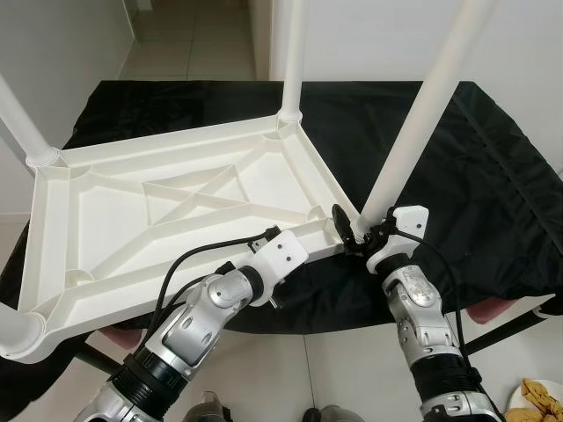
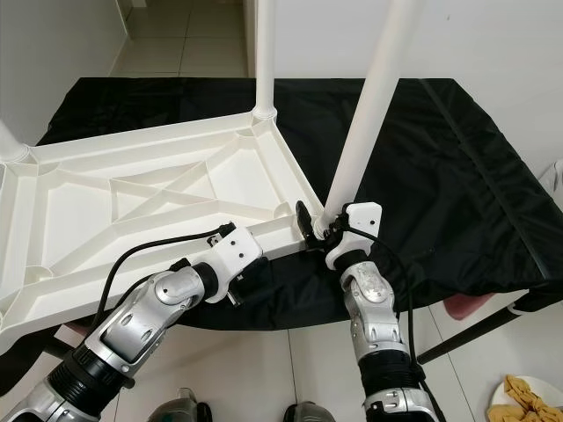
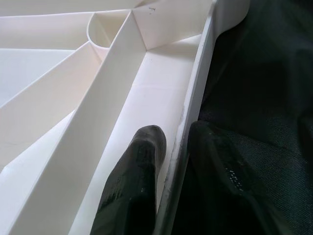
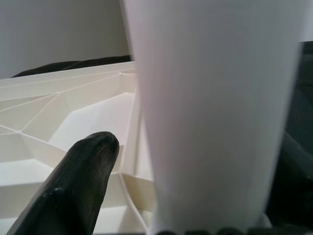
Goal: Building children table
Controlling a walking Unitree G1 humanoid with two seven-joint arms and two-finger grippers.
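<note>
A white plastic table top lies upside down on a black cloth, its ribbed underside facing up. A white leg stands tilted in the near right corner socket. My right gripper is open at the base of this leg; one black finger shows beside the leg in the right wrist view. My left gripper is shut on the top's near rim, one finger inside the rim and the other outside over the cloth.
Three more white legs stand in the other corners: far right, far left, near left. The black cloth covers the support surface. A plate with a crumpled yellow cloth sits on the tiled floor at lower right.
</note>
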